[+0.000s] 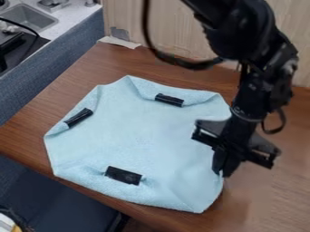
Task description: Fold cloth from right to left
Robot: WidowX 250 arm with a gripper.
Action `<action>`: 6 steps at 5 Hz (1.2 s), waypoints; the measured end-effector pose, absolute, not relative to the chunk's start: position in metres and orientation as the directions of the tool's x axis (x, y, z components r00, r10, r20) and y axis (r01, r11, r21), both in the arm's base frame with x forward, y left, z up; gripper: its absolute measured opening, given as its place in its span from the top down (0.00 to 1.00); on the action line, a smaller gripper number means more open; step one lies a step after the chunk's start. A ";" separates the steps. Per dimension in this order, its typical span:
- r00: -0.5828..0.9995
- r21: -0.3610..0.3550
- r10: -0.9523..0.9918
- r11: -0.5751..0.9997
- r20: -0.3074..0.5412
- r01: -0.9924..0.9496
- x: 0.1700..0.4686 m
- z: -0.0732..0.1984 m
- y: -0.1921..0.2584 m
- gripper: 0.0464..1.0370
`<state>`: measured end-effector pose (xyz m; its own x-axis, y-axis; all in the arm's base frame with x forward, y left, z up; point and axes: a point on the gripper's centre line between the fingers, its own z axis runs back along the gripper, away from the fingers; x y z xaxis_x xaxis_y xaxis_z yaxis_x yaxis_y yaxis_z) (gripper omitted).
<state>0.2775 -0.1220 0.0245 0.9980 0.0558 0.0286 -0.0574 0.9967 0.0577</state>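
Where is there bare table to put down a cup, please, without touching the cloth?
Bare table shows at lower right, beyond the cloth and tool, and at upper left, between cloth and blue panel. Crowded: the cloth's right edge, under the tool; its front margin is narrow.

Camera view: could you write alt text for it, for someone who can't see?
A black robot gripper hangs down at the right edge of a light blue cloth spread on a brown wooden table. Three black strips sit near the cloth's edges, and a grey sink shows at upper left.
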 end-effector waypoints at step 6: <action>0.860 -0.069 0.510 0.857 -0.029 -0.511 0.269 0.038 0.068 0.99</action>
